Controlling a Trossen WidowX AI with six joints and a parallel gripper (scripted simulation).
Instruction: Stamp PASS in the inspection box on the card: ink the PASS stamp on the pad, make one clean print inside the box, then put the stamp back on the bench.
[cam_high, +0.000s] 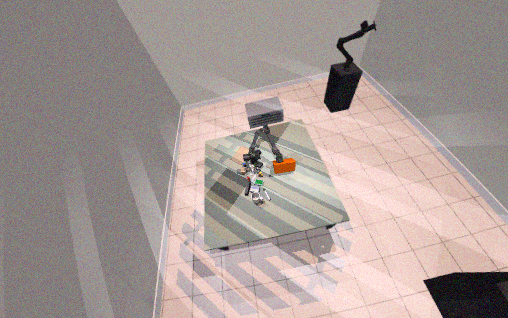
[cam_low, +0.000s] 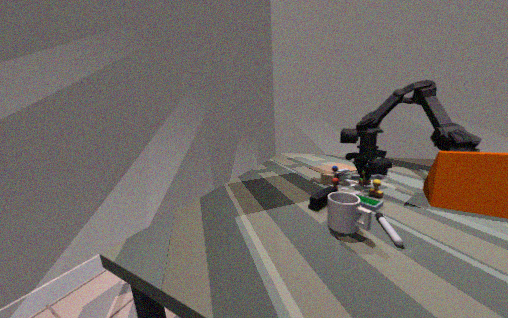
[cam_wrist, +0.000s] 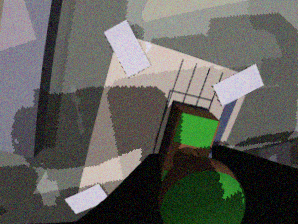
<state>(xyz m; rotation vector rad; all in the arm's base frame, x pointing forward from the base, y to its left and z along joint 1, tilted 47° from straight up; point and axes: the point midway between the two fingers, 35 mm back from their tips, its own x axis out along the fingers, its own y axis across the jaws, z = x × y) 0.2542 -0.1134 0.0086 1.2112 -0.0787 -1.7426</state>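
- Top view: any writing on the card or the small stuff is being blurred out at this scale, so nope, nothing's being read here. The arm (cam_high: 267, 136) (cam_low: 425, 92) is being held bent in a peak over the striped bench (cam_high: 300, 205) (cam_low: 280, 240), its gripper (cam_high: 253, 164) (cam_low: 365, 175) (cam_wrist: 185, 159) being kept low by the clutter, with an orange box (cam_high: 284, 166) (cam_low: 470, 182) being seen near the arm's base.
- Exterior view: lettering is being lost to grain here too. The arm's elbow is being held high, with the forearm being sloped down and the gripper being pointed at the bench. A green pad (cam_low: 369, 201) is being seen behind a grey mug (cam_low: 343, 213), with a yellow-knobbed stamp (cam_low: 376, 189) being left upright near the pad.
- Wrist view: thin ruled lines are being shown on the card (cam_wrist: 155, 60), but no word is being made out. White tape strips (cam_wrist: 127, 48) (cam_wrist: 238, 84) (cam_wrist: 86, 198) are being seen on its edges. The green-knobbed stamp (cam_wrist: 199, 130) is being gripped, fingers being stopped partway, fairly narrow, around it. It's being held over the ruled part; whether the card is being touched can't be told.
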